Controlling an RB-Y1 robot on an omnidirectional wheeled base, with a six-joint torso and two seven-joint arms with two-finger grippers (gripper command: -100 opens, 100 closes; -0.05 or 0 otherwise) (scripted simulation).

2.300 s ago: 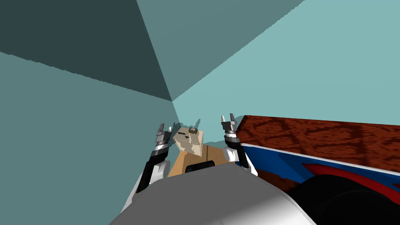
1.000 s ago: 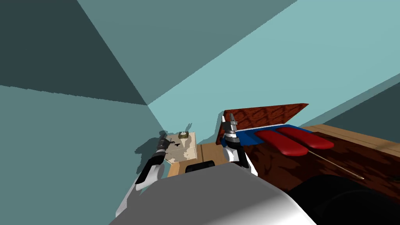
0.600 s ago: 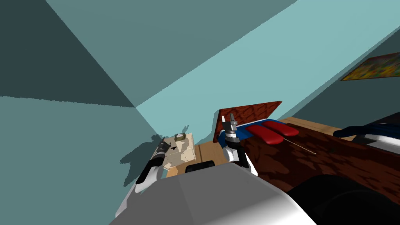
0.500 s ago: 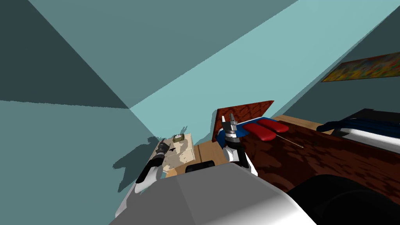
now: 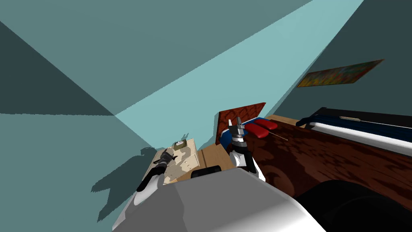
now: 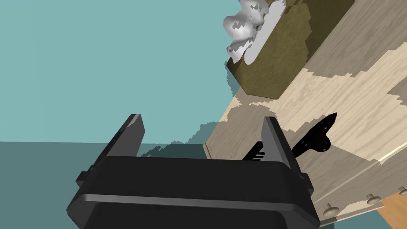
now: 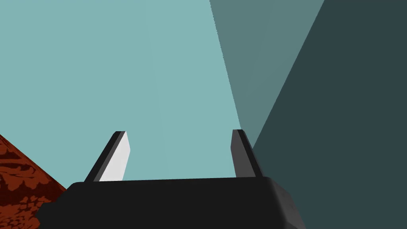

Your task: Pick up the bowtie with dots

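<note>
1. Left gripper (image 6: 200,137): your 2 fingers stand apart with nothing between the pads. It hangs over the near edge of a pale, wood-grained nightstand (image 6: 357,103).
2. Small black bowtie (image 6: 316,137): it lies flat on the nightstand top, just beyond 1 of the left fingers (image 6: 274,139) and on its outer side. That finger covers part of it, and a dark striped bit shows on the finger's inner side. A few faint specks show near its tip. You cannot tell from the wrist view whether the finger touches it.
3. Olive-brown box (image 6: 274,55) with a crumpled white tissue (image 6: 244,28) sticking out of its top: it stands farther along the same top, against the teal wall (image 6: 99,59) and well apart from the bowtie.
4. Nightstand front: 3 small round knobs (image 6: 330,206) show under the top's edge.
5. In the head view the left gripper (image 5: 165,156) sits over the nightstand's near left corner, with the olive box (image 5: 180,144) at the far end.
6. Right gripper (image 7: 179,155): fingers apart, holding nothing. In the head view it is raised (image 5: 235,125) beside the reddish wooden headboard (image 5: 241,114) of a bed.
7. Bed: a dark red-brown patterned cover (image 5: 322,157), with 2 red pillows (image 5: 261,129) by the headboard.
8. A strip of orange-brown floor (image 5: 213,155) separates the nightstand from the bed.
9. A colourful painting (image 5: 340,74) hangs on the darker wall beyond the bed.
</note>
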